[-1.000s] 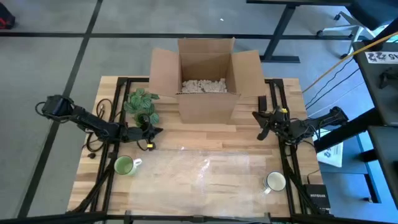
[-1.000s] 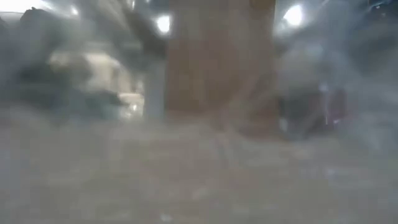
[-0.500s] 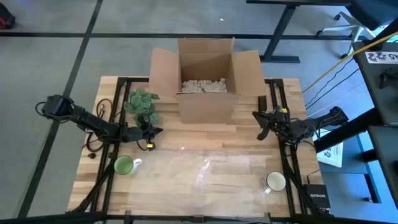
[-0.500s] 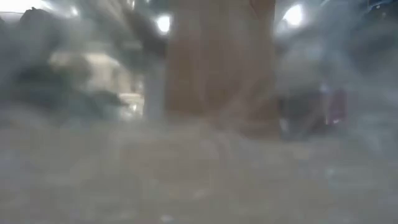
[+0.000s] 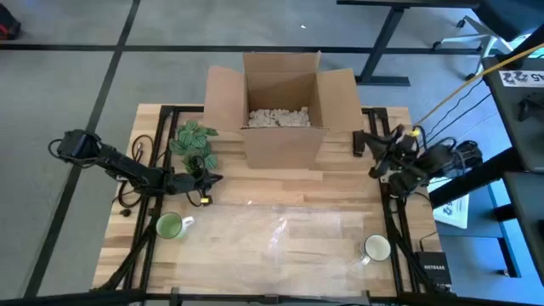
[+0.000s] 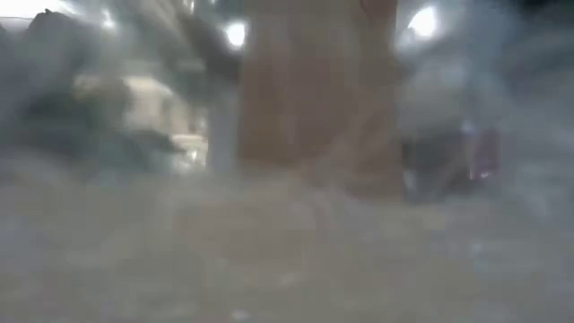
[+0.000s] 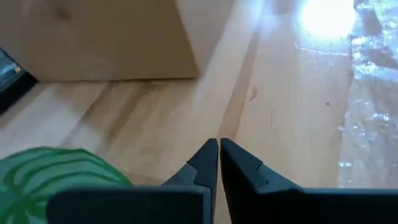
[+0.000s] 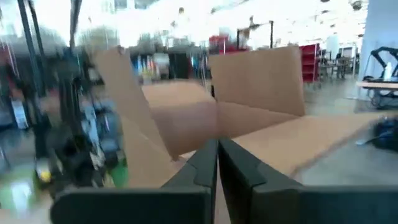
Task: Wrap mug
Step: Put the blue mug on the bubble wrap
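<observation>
Right gripper (image 5: 371, 143) hangs beside the cardboard box (image 5: 280, 110), jaws pressed together, empty. Left gripper (image 5: 212, 179) sits near the plant (image 5: 194, 140), jaws closed, holding nothing.

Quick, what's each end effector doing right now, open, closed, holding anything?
Left end effector: closed, holding nothing, low over the table beside the plant.
Right end effector: closed, holding nothing, raised near the cardboard box.
</observation>
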Tool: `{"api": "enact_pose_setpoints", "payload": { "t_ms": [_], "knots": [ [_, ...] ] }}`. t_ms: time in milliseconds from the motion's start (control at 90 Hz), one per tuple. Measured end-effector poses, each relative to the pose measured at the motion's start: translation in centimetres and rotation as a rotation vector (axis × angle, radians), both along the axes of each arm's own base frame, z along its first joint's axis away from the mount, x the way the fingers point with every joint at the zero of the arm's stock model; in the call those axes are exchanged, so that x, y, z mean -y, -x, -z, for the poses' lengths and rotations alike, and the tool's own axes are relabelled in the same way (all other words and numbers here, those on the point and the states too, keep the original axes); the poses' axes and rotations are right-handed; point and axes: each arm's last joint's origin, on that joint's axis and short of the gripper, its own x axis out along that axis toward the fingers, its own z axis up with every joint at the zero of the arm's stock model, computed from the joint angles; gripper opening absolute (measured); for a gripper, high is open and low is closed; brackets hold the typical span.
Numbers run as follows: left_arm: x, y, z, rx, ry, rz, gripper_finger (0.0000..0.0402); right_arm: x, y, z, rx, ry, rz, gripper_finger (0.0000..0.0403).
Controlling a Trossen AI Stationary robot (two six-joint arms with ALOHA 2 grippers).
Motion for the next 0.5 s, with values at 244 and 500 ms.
{"api": "enact_pose_setpoints", "payload": {
  "t_ms": [244, 500],
  "knots": [
    [0.0, 0.0, 0.0, -0.019, -0.03, 0.021, 0.0, -1.3, -2.6, -8.1, -0.448, -0.097, -0.048, 0.0],
    [0.1, -0.1, -0.1, 0.048, 0.081, -0.023, 0.0, -3.5, -5.9, -11.5, -0.839, -0.493, -0.066, 0.0]
  ]
}}
